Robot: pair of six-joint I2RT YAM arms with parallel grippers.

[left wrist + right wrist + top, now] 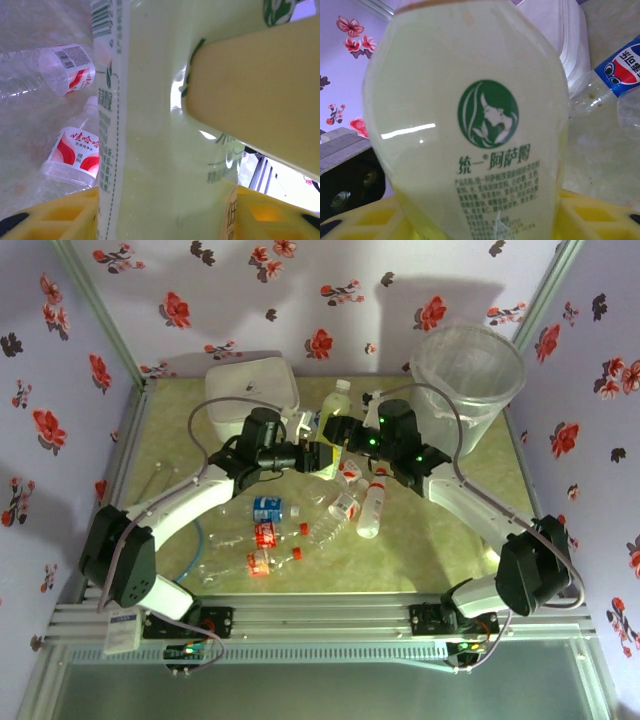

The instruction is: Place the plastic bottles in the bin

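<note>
A plastic bottle with a pale green-yellow label point(160, 125) hangs above the middle of the table between both grippers. My left gripper point(316, 456) is shut on it, its yellow fingers point(65, 217) on either side in the left wrist view. My right gripper point(336, 436) grips the same bottle point(470, 115) from the opposite side, and one of its fingers point(260, 85) presses the label. Other plastic bottles lie on the table: a white-labelled one point(370, 508), a blue-labelled one point(268, 508) and red-labelled ones point(264, 535). The bin point(468, 375) stands at the back right, behind the right arm.
A white rounded square box point(250, 385) sits at the back left. Two red-labelled bottles point(75, 150) lie below the left gripper. Flowered walls close in the table on three sides.
</note>
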